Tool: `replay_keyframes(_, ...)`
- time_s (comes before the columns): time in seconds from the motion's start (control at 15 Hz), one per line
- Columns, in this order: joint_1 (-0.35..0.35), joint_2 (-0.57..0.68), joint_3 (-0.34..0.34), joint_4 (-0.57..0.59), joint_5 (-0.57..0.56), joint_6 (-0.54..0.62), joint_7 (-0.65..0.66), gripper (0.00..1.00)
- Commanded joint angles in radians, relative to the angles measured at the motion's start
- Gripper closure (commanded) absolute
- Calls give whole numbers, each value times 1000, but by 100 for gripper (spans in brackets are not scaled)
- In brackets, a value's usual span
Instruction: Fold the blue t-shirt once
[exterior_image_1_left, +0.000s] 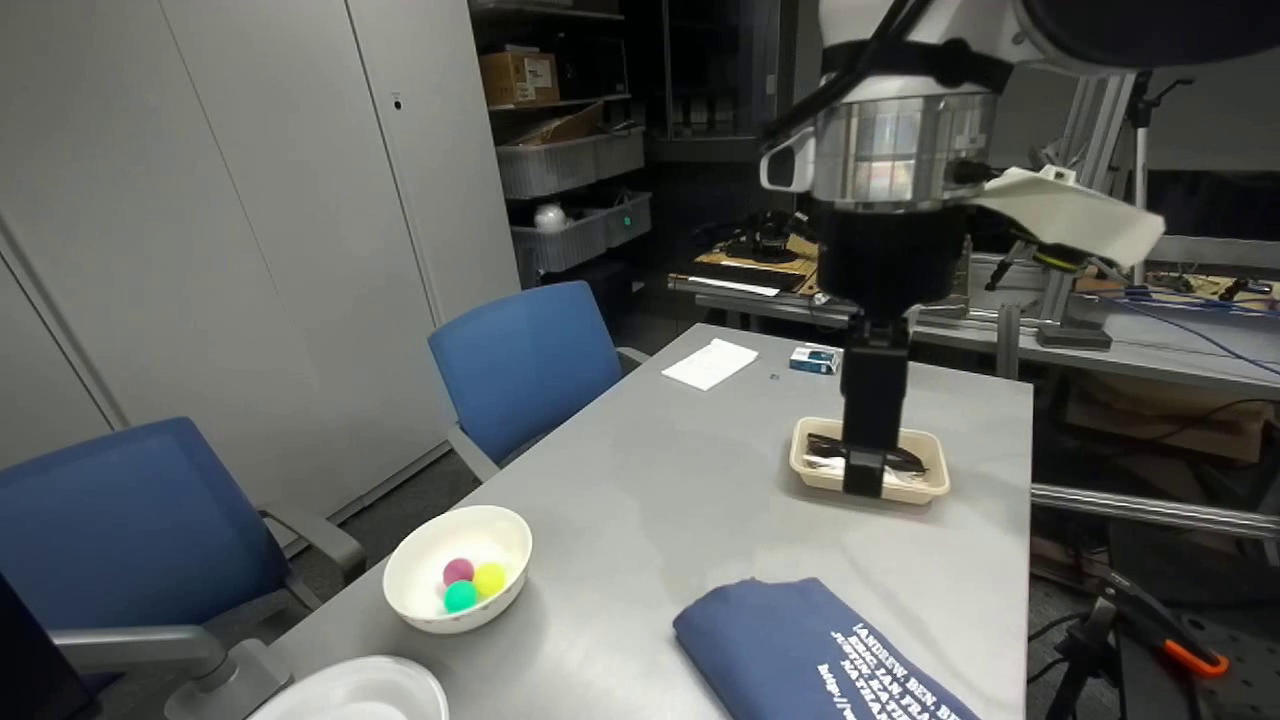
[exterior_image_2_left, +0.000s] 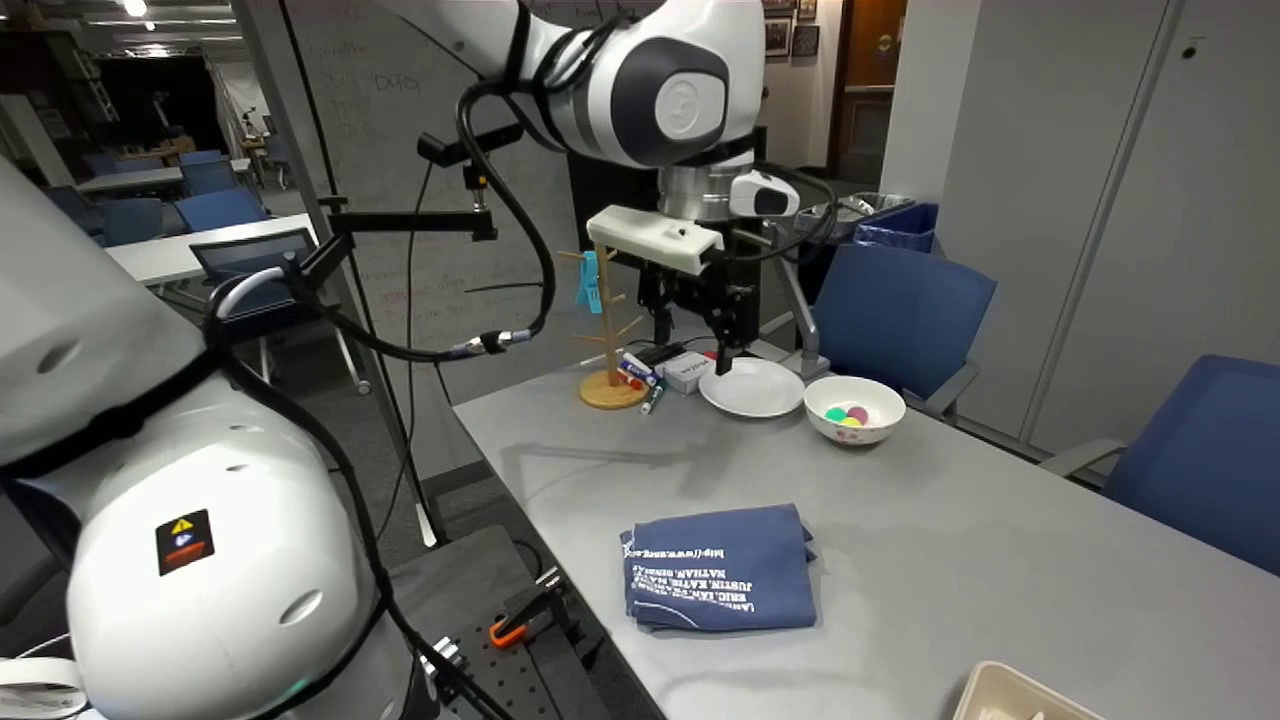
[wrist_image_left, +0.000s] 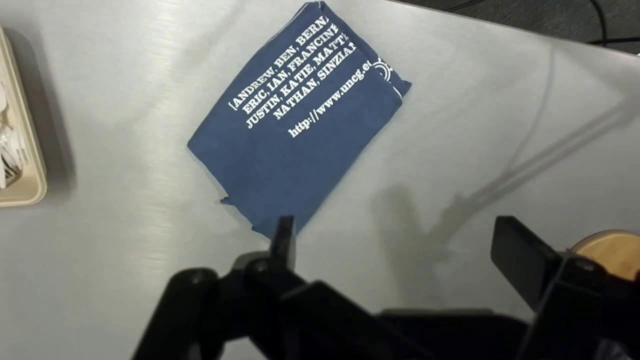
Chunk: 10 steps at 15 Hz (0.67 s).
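Navy-blue cloth, soft and printed with white lettering, lies on a smooth grey table (exterior_image_2_left: 960, 540): the blue t-shirt (wrist_image_left: 285, 165) rests in a lopsided four-sided folded shape, near the table edge on the robot's side, between a cream rectangular tray (exterior_image_1_left: 915, 494) and a round-based wooden stand (exterior_image_2_left: 609, 335). Small pointed corners and layered edges jut from the cloth's outline, and its print, rows of names and a web address, runs slantwise in the wrist view. Above the tabletop hangs the gripper (wrist_image_left: 395, 222), released, its blocky black fingers (wrist_image_left: 522, 257) spread wide apart, at the end of a glossy white robot arm (exterior_image_2_left: 600, 90) with black cables (exterior_image_2_left: 546, 270) looping along it. A deep white bowl (exterior_image_1_left: 408, 580) cups three small round balls (exterior_image_1_left: 461, 597) in green, yellow and pink, just beside a shallow white plate (exterior_image_2_left: 755, 388) with a rounded rim. A light-blue clip (exterior_image_2_left: 590, 283) hangs on the stand, and slim markers (exterior_image_2_left: 653, 397) lie next to a boxy white carton (exterior_image_2_left: 688, 371) near its base. In an exterior view, a flat white sheet of paper (exterior_image_1_left: 710, 364) and a small blue-and-white box (exterior_image_1_left: 815, 360) lie toward the table's far end, with curved-back blue chairs (exterior_image_1_left: 525, 360) along the side
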Motion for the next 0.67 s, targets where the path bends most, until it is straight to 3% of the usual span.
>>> replay_keyframes(0.0, 18, -102, 12, -24, -15, -51, 24, 0)
replay_keyframes(0.07, 13, -41, -1, -2, -4, -21, 6, 0)
replay_keyframes(0.6, 17, -78, 5, -14, -5, -34, 10, 0)
